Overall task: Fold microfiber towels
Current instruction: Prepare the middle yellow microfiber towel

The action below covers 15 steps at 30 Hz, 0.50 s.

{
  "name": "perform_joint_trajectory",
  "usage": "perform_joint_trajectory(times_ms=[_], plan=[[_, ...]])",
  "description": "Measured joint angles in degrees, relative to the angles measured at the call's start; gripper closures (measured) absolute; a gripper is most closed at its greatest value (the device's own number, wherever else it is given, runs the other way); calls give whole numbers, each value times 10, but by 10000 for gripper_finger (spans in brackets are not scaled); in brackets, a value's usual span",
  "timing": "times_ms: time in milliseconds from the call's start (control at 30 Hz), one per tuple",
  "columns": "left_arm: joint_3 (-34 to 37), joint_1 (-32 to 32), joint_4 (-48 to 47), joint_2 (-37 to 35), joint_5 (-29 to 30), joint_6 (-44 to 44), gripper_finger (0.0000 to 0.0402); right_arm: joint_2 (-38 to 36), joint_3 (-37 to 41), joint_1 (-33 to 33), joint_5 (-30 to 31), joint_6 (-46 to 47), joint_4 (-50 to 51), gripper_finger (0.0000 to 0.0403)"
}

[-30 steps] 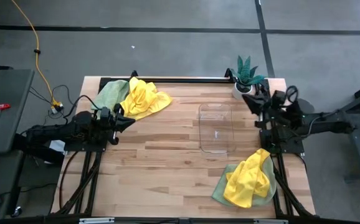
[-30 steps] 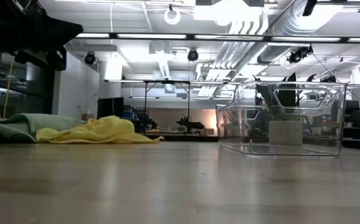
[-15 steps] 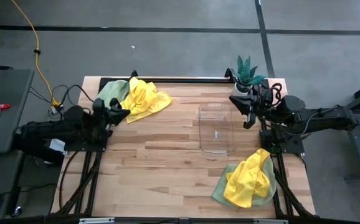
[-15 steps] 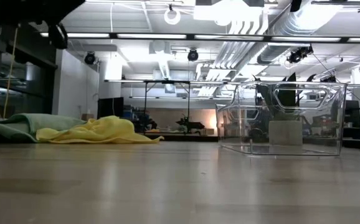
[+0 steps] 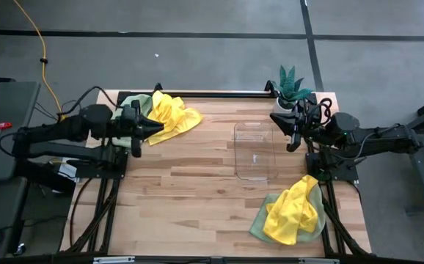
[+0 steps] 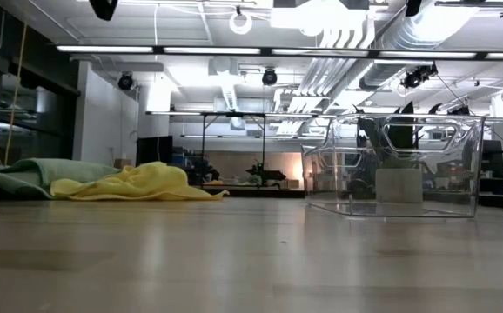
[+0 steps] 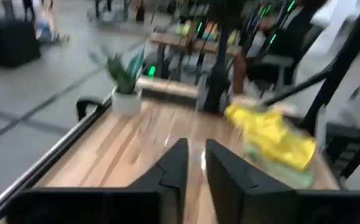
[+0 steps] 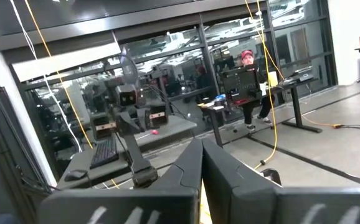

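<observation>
Two heaps of microfiber towels lie on the wooden table. At the far left, a yellow towel [image 5: 169,114] lies crumpled on a sage green one [image 5: 132,110]; the low view shows them as the yellow towel [image 6: 125,183] and the green one [image 6: 25,173]. At the near right, another yellow towel [image 5: 293,210] lies on a green one [image 5: 259,221]. My left gripper [image 5: 155,129] hovers raised beside the far-left heap, its fingers [image 7: 175,167] a narrow gap apart, holding nothing. My right gripper [image 5: 288,138] hangs shut and empty near the table's right edge.
A clear plastic container [image 5: 254,151] stands right of the table's middle, seen also in the low view [image 6: 399,165]. A small potted plant [image 5: 291,89] stands at the far right corner. Bare wood [image 5: 190,198] lies between the two heaps.
My left arm has risen from low over the table's left edge, and its gripper now stands higher and closer to the far-left heap, tipped more downward. My right gripper has swung a little out toward the container. The towels have not moved.
</observation>
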State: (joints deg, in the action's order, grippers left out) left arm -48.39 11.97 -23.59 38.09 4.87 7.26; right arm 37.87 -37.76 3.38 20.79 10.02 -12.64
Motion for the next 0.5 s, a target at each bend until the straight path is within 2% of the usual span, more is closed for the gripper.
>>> perform_joint_trajectory(times_ms=[133,300,367,433,500], plan=[[-64,2,-95,70,45,-4,288,0,0,0,-14,0,2,402],[-141,32,-256,170,166,-16,222,1,0,0,-17,0,9,402],[-155,55,-326,213,193,-14,206,1,0,0,-17,0,13,402],[-159,88,-386,254,179,1,199,2,0,0,-17,0,18,402],[-159,128,-448,299,113,26,197,4,0,0,-17,4,21,402]])
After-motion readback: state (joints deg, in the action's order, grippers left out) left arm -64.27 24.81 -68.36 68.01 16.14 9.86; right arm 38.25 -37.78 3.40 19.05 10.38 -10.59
